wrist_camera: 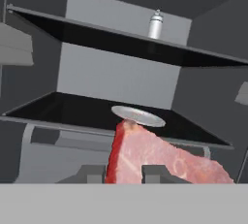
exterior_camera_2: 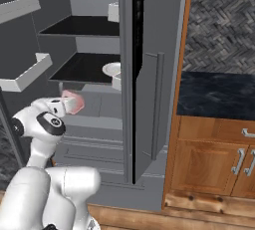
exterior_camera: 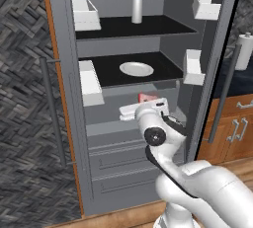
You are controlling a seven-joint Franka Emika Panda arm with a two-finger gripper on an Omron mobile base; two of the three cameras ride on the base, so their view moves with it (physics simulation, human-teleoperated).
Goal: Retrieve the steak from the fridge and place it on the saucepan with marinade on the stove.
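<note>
Gripping one steak (wrist_camera: 160, 157), pincer (wrist_camera: 125, 173) clamped; one plate (exterior_camera: 136, 68), one bottle (exterior_camera: 137, 6).

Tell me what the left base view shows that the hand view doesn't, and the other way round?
Left base view alone: the arm, lower drawers, wood cabinets. Hand view alone: a close look at the steak between the tool fingers, shut on it. Both: fridge shelves, white door bins, plate, bottle, and the steak.

Pink steak (wrist_camera: 160, 157) upright, fridge (exterior_camera: 123, 39) open
</note>
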